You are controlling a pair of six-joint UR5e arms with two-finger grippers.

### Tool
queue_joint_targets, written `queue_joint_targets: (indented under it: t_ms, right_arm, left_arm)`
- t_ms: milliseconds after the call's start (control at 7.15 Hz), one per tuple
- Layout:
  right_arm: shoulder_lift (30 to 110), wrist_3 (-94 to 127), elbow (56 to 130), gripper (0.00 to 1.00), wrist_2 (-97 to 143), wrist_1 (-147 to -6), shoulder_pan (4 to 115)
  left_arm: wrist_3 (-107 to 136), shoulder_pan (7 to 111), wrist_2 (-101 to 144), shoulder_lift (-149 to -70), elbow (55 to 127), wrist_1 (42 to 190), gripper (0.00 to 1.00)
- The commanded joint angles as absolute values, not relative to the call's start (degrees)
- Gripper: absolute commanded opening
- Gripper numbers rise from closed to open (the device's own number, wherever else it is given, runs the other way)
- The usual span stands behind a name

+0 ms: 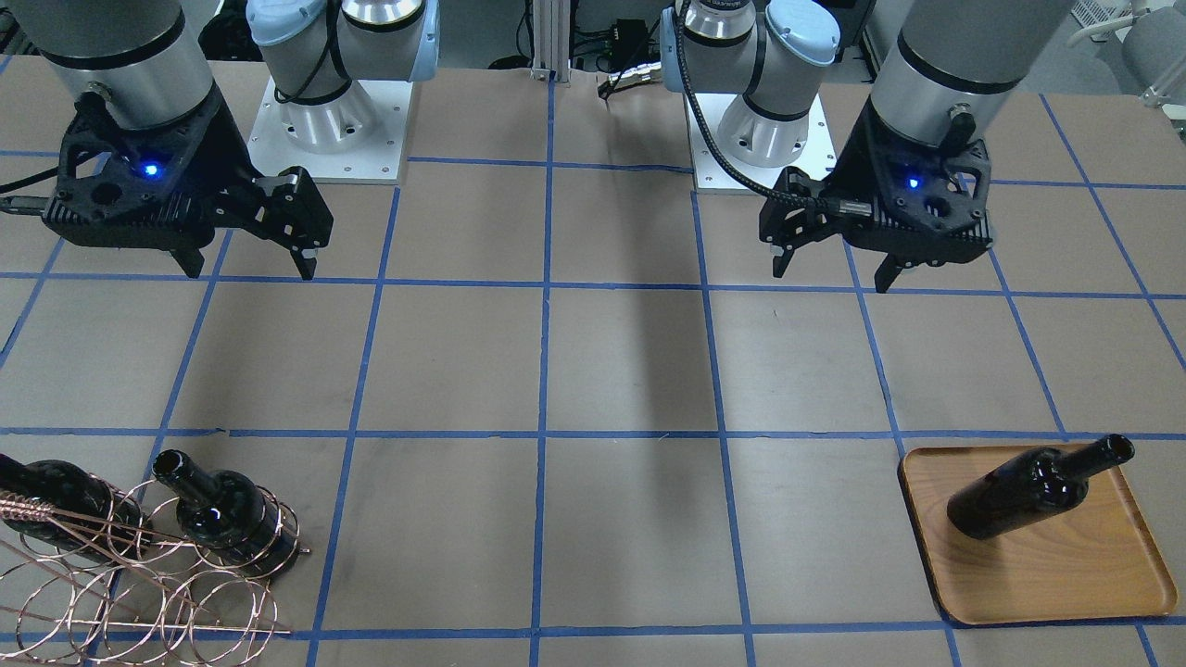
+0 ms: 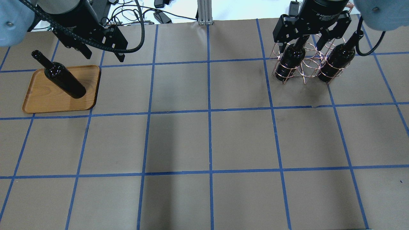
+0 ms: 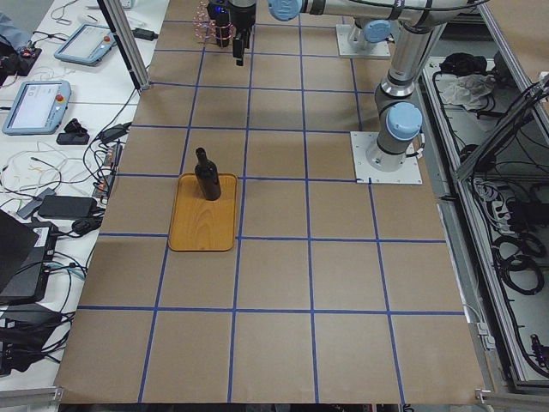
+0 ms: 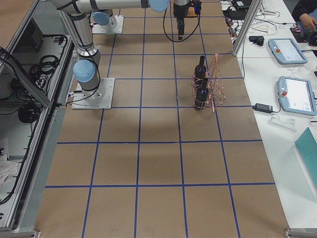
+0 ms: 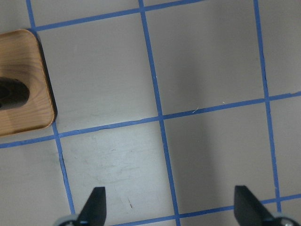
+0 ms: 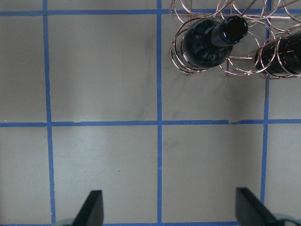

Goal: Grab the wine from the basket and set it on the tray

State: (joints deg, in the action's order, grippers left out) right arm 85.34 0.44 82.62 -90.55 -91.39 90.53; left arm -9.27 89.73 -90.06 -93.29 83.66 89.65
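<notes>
Overhead exterior view: one glossy black glass wine bottle (image 2: 64, 80) stands upright on the squarish light-brown wooden tray (image 2: 41, 103), so I judge the transfer done. Two look-alike black bottles (image 2: 289, 62) remain in the rose-gold copper wire basket (image 2: 308, 65) across the counter (image 2: 207, 143). The left arm's jaws hang wide and empty beside the tray. The right arm's jaws are wide and empty near the basket.
</notes>
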Motion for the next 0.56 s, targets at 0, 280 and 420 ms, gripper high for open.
queue_joint_targets:
  t_ms: [0,280,420]
  right_arm:
    - [85.34,0.44,82.62,1.0,-90.53,-91.32,90.53]
    - [85.34,0.44,82.62,1.0,-90.53,-91.23,90.53]
    - [85.34,0.44,82.62,1.0,-90.7,-91.23,90.53]
  left_arm:
    - [-8.61,90.18,-90.52,-90.36,85.78,89.65,1.0]
    - [-8.53,90.18,-90.44,-90.26,85.96,89.82,1.0]
    - [-8.53,90.18,-90.53,-90.0,86.74,89.74,1.0]
